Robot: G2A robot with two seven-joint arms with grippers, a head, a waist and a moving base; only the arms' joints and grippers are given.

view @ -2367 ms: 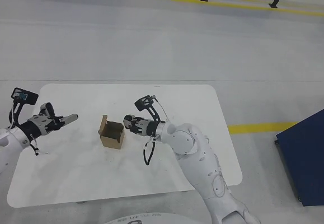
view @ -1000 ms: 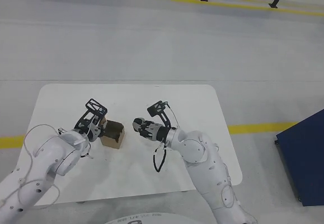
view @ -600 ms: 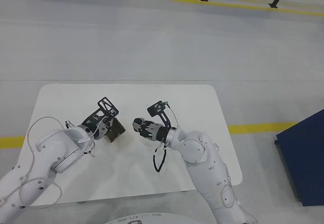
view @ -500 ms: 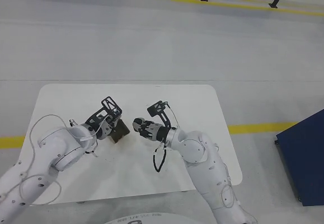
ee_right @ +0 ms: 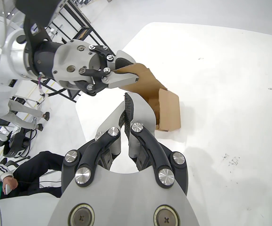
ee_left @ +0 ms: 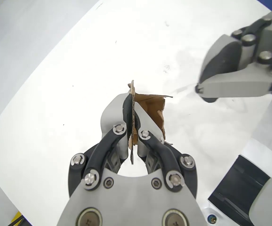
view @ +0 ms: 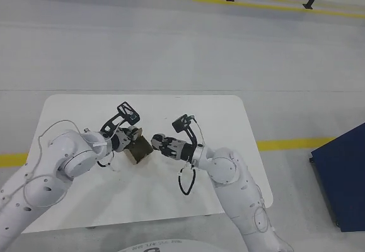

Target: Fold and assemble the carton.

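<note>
The left gripper [ee_left: 131, 99] is pinching one raised flap of a small brown corrugated carton [ee_left: 153, 111], its jaws narrowed onto the cardboard. The open carton is sitting near the middle of the white table [view: 188, 113], with bare cardboard showing inside. The right gripper [ee_right: 127, 99], its fingers pressed together on nothing, is hovering just beside the carton. White tabletop is stretching well beyond them to the rounded far edge.

Left gripper [ee_left: 131, 112] clamped on one thin cardboard wall of the carton [ee_left: 154, 110], whose open brown interior shows just past the fingertips, with the white table [ee_left: 55, 76] behind. Right gripper [ee_left: 209, 84], fingers pressed together, is near the carton but not touching it.
</note>
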